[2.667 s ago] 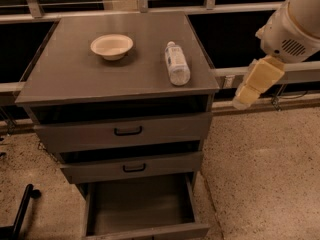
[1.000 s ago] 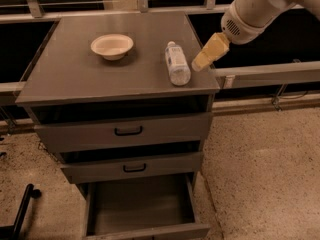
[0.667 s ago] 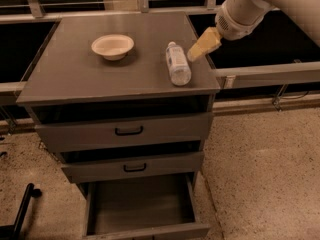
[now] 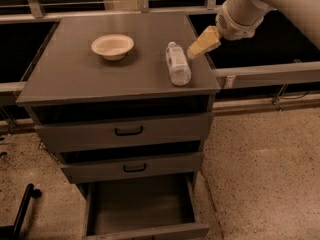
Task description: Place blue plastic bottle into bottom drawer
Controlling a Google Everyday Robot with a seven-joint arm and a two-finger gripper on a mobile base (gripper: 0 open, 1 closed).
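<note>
We saw the blue plastic bottle point(image 4: 178, 63) lying on its side on the right part of the bench point(image 4: 100, 79). Its white cap pointed toward the back edge and its base toward the front. It lay close to the bench's right edge and well apart from the cream bowl point(image 4: 112, 46), which sat upright on the left half.

The gripper point(image 4: 196, 48) hung at the end of the pale arm point(image 4: 250, 9), which reached in from the upper right corner. It showed as one yellowish wedge slanting down and to the left. Its tip was just beside the bottle's cap end, on the bottle's right side, over the right rear part of the bench. The tip did not touch the bottle, but we could not tell how high above the surface it was. We could not tell whether the jaws were apart or together. The bottle lay outside them, to their left and a little nearer the front.

Below the bench top, the top drawer point(image 4: 125, 131) and the middle drawer point(image 4: 132, 167), each with a black handle, were nearly closed. The bottom drawer point(image 4: 140, 206) was pulled out over the speckled floor point(image 4: 260, 174). The part of its inside that we could see was dark and bare.
</note>
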